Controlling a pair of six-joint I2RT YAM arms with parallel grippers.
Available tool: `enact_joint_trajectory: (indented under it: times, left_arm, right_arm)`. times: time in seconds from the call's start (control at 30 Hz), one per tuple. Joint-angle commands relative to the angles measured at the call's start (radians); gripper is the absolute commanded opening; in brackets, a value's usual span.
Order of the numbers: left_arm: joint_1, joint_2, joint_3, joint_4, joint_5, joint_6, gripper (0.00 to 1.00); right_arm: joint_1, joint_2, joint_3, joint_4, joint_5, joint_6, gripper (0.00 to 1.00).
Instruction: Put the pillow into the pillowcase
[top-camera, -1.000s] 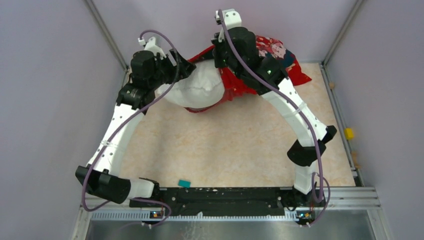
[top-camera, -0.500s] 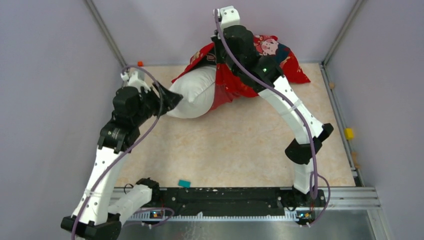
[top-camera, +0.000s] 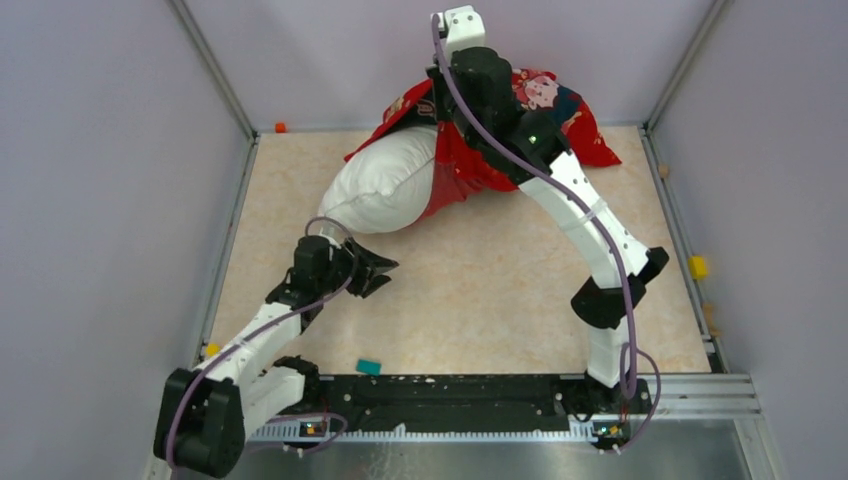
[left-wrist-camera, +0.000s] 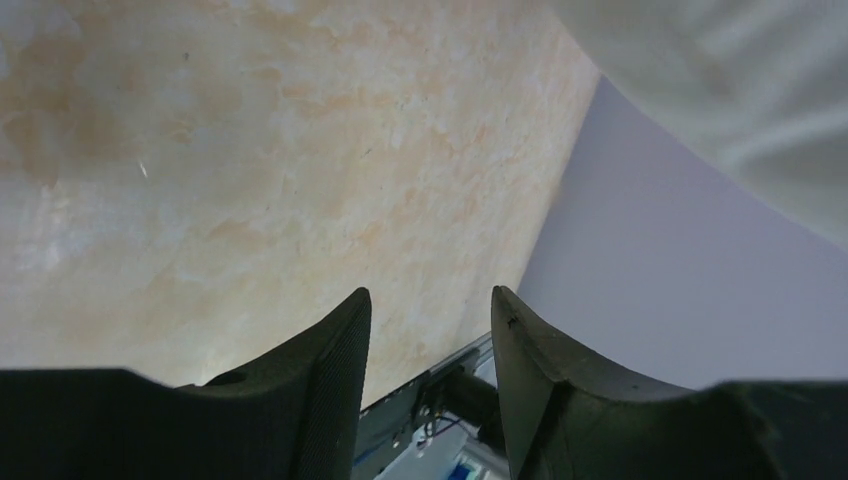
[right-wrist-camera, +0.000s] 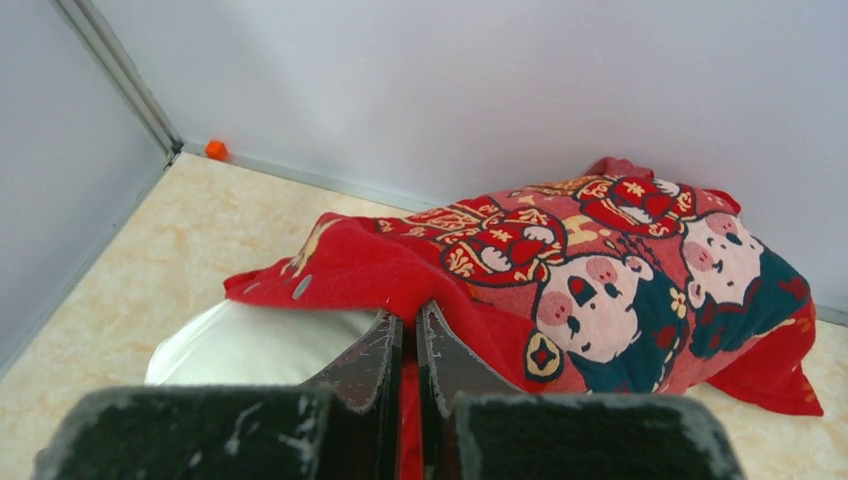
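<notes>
Your three views: one overhead, two wrist-mounted.
The top camera looks down from above and behind the arm bases over the whole desk (top-camera: 480, 290). The left wrist camera peers past your left tool (left-wrist-camera: 428, 300), close over the desk. The right wrist camera looks along your right tool (right-wrist-camera: 410, 315) at the pillowcase (right-wrist-camera: 600, 270). All three catch the pillow (top-camera: 385, 190).

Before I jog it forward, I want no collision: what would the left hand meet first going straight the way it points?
Nothing nearby: the left hand points out over the table, the pillow off to its side. Farther on, perhaps the right arm; height unclear.
</notes>
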Motion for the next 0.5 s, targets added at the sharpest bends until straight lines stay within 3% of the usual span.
enact_joint_trajectory:
  times: [0.0,0.2,0.47]
  left_arm:
    - [-0.005,0.150,-0.098,0.590,0.058,-0.290,0.54]
    - [-0.024,0.395,-0.131,0.973,0.017,-0.458,0.57]
    - [-0.027,0.522,-0.121,1.096,-0.037,-0.510,0.60]
  right_arm:
    - [0.001,-0.129,0.021,0.124,0.005,0.018,0.00]
    - [0.030,-0.163,0.003,0.098,0.029,0.010,0.00]
    - [0.070,-0.169,-0.009,0.096,0.066,-0.006,0.00]
